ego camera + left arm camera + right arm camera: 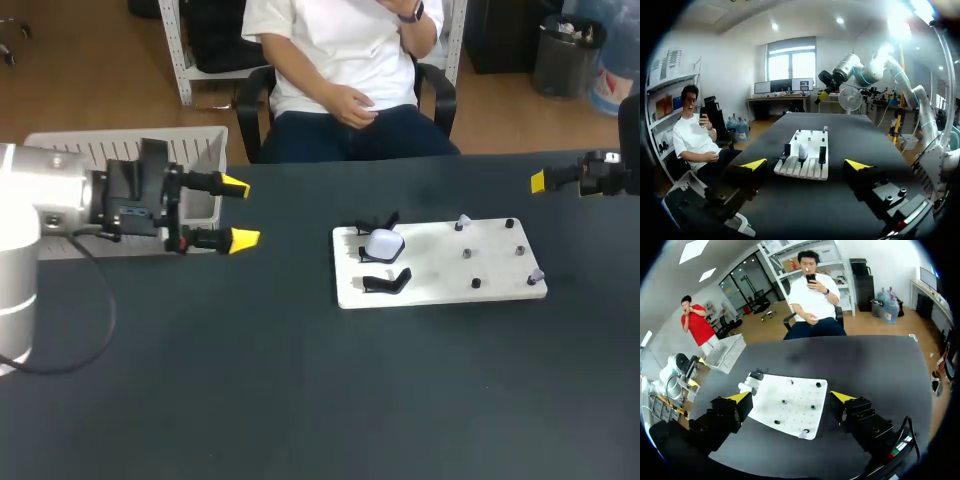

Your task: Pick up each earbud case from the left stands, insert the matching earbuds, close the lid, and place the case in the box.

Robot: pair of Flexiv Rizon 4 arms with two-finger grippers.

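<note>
Table (300, 400): a dark top is carrying everything here.
Board (440, 270): a white board is lying flat right of the middle of the table.
Near stand (385, 282): a black stand is sitting empty at the board's near left corner.
Earbuds (537, 275): one small pale piece is resting at the board's near right corner. Another (462, 222) is resting by its far edge, among small dark pegs (467, 253).
Case (383, 243): a white earbud case is sitting on the middle stand at the board's left end, touched by neither gripper.
Far stand (375, 224): a black stand is sitting just behind the case.
Left gripper (238, 212): it is hanging over the table well to the left of the board. It is pointing toward the board, fingers spread wide and holding nothing.
Box (100, 148): a pale slatted box is standing at the far left edge, behind the left arm.
Right gripper (791, 397): it is hanging at the far right, well apart from the board, fingers spread wide and holding nothing.
</note>
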